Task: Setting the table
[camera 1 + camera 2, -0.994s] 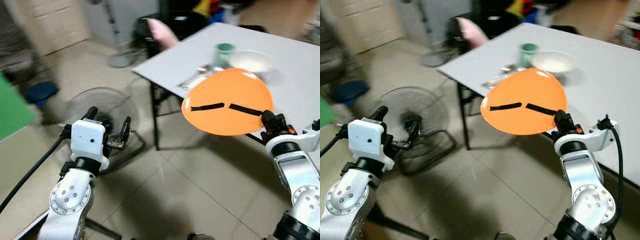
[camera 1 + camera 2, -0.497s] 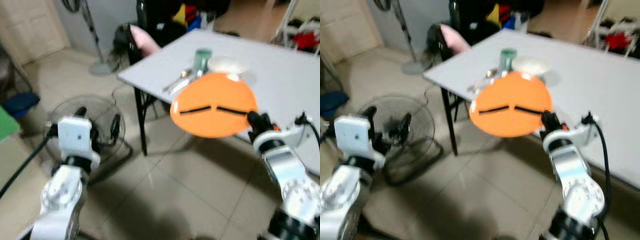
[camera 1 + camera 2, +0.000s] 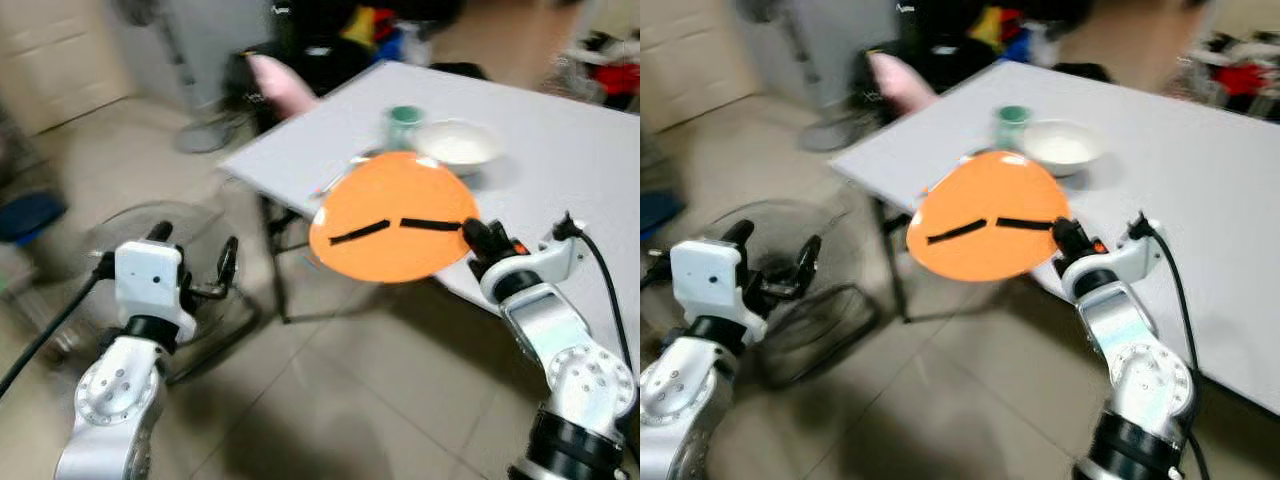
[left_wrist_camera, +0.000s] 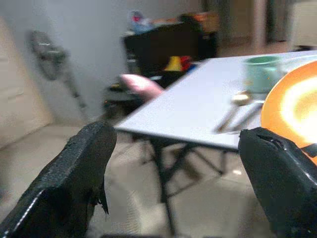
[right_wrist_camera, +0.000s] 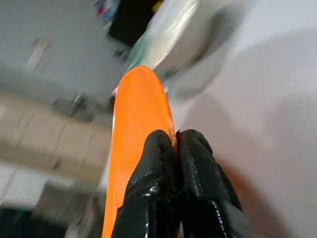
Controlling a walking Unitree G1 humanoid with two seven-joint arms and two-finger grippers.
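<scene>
My right gripper [image 3: 345,236] is shut on the rim of an orange plate [image 3: 395,195], one black finger lying across its face. The plate hangs steeply tilted over the near edge of the white table [image 3: 570,140], just in front of a green cup [image 3: 403,122] and a white bowl [image 3: 457,145]. In the right wrist view the fingers [image 5: 195,163] pinch the plate [image 5: 136,114] edge-on. A spoon [image 4: 237,100] lies on the table by the cup. My left gripper [image 3: 195,250] is open and empty, held out over the floor left of the table.
A floor fan [image 3: 110,235] lies on the tiles behind my left gripper. A chair with a pink cushion [image 3: 280,80] stands at the table's far left corner, with dark clutter behind it. Open tiled floor lies between me and the table's black legs [image 3: 275,270].
The whole picture has shifted, so the camera has moved. The plate, still held, now overlaps the table's near edge below the cup and bowl. The left gripper stays open.
</scene>
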